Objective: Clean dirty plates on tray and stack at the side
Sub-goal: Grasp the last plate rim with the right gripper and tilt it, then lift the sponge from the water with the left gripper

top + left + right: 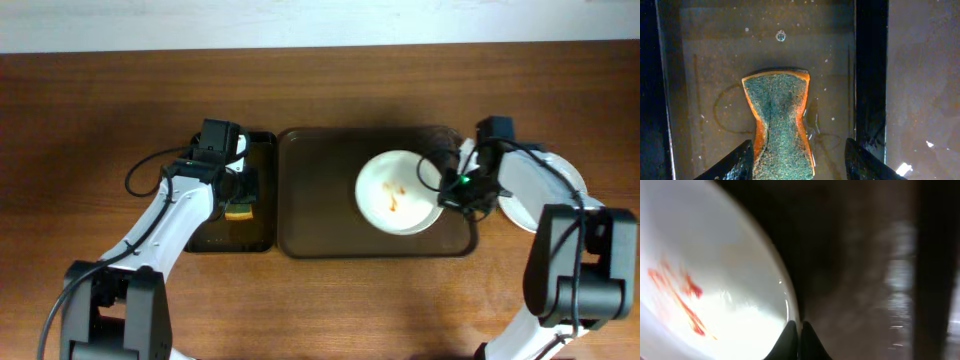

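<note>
A white plate (398, 192) with orange-red sauce marks lies on the dark brown tray (320, 200). My right gripper (447, 186) is shut on that plate's right rim; the right wrist view shows the rim (740, 270) pinched between the fingers (799, 330). White plates (545, 185) are stacked on the table right of the tray, partly hidden by my right arm. My left gripper (238, 196) is open over the narrow black tray (262, 150), its fingers (797, 162) on either side of a green-and-orange sponge (780, 115).
The black tray (710, 60) is wet with brownish water. Its right wall (871, 75) stands next to the brown tray (922, 90). Both arms' cables loop above the table.
</note>
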`<state>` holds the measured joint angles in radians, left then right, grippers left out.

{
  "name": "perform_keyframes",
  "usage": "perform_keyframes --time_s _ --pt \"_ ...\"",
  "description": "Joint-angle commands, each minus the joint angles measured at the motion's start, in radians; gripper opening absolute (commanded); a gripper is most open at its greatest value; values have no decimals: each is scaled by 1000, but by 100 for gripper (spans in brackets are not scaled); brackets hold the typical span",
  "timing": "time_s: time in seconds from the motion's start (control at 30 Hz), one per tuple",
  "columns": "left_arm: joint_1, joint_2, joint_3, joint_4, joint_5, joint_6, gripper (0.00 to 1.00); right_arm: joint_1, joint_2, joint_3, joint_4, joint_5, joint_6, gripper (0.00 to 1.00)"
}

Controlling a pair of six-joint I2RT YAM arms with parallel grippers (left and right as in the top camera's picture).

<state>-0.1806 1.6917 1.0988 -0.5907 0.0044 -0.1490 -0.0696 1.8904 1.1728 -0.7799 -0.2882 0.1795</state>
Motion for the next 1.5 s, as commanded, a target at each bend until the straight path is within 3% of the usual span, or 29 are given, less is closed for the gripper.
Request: perform_keyframes --time_s 0.0,0.1,0.33,0.57,0.6,0.67,1.0,1.17,1.23,1.47 --pt "7 -21 -5 -2 19 8 54 93 14 -14 0 13 51 4" --pt "7 -21 -5 -4 49 9 57 159 14 -14 35 12 138 4" --pt "7 2 -8 7 42 8 61 227 14 -14 66 12 159 4" --pt "7 132 -10 11 -9 5 57 227 14 -14 62 12 159 4" --pt "7 160 -10 12 -11 5 49 227 14 -14 62 12 159 4" --pt "7 175 -10 18 -11 5 0 227 14 -14 61 13 159 4" --pt "7 8 3 -30 -12 5 0 227 14 -14 51 13 159 4" --pt "7 42 -53 -19 -11 5 22 227 14 -14 51 12 159 4" --pt "7 43 -53 -10 -11 5 45 227 14 -14 51 12 159 4" --pt "7 70 -54 63 -11 5 47 227 14 -14 51 12 159 4"
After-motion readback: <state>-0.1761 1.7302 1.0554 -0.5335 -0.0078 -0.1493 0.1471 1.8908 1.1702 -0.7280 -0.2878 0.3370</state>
